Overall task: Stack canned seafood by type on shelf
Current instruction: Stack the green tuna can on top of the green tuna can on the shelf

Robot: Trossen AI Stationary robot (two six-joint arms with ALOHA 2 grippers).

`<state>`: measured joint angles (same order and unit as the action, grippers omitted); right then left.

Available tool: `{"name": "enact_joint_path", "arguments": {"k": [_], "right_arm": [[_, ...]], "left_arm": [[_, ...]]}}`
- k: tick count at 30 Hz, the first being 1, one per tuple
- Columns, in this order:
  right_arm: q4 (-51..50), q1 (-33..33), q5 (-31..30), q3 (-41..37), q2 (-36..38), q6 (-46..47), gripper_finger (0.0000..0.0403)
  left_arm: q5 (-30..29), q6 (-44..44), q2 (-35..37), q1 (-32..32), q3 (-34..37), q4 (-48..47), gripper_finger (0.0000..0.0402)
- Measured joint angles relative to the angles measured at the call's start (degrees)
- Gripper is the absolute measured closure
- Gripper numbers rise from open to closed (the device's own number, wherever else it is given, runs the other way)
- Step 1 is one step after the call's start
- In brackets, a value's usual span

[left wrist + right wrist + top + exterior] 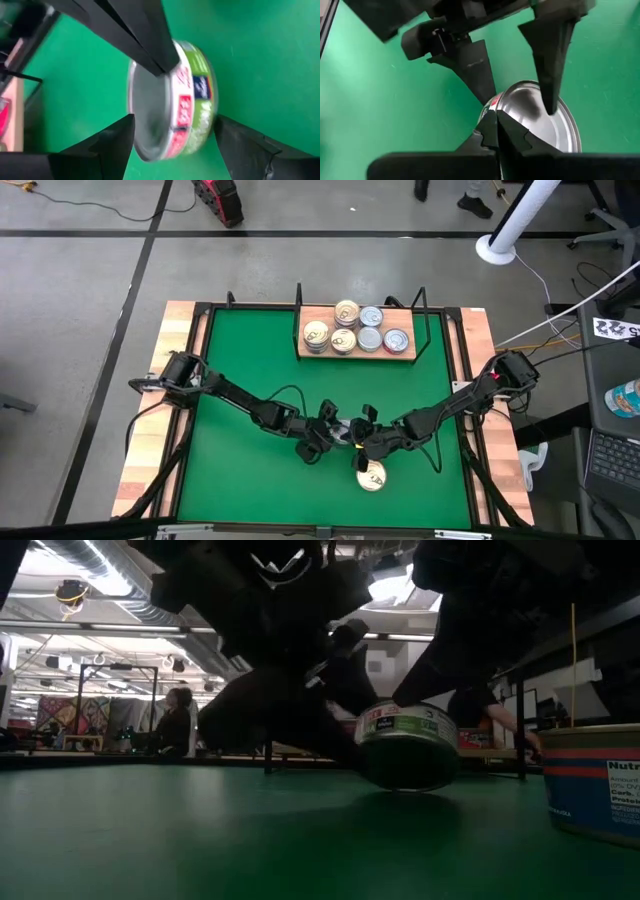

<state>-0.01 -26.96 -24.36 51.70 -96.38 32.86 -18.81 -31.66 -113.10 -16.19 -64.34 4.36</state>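
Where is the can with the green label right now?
The green-label can is at the middle of the green table, tipped up between the two grippers. The right gripper pinches its rim and the left gripper's open fingers straddle it.

Both dark arms reach in from the 2 sides of the table and bend toward the middle, where they almost meet. The left gripper (335,427) has its 2 fingers spread wide apart. The right gripper (357,442) is just beside it, tipped down, with its 2 fingers (490,131) pressed tight together.
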Motion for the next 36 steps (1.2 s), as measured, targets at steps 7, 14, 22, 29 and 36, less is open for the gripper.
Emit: {"name": "enact_joint_path", "arguments": {"k": [7, 14, 22, 29, 36], "right_arm": [[0.08, 0.00, -0.07, 0.00, 0.00, 0.00, 0.0402], [-0.01, 0.00, -0.30, 0.00, 0.02, 0.00, 0.0402], [-0.02, 0.00, -0.52, 0.02, 0.13, 0.02, 0.0402], [0.45, 0.07, 2.34, 0.04, 0.11, 0.04, 0.0353], [-0.84, 0.02, 2.10, 0.07, 0.59, -2.18, 0.0276]], "left_arm": [[-0.26, 1.56, 0.00, -0.07, 0.00, 3.06, 0.0135], [-0.92, 1.66, -0.02, -0.61, 0.04, 3.31, 0.0196], [-1.81, 1.38, -0.07, -1.46, 0.09, 3.33, 0.0268], [-1.28, 1.55, -0.07, -1.51, 0.09, 3.77, 0.0256], [-1.44, 1.77, -0.07, -1.44, 0.07, 4.03, 0.0253]]}}
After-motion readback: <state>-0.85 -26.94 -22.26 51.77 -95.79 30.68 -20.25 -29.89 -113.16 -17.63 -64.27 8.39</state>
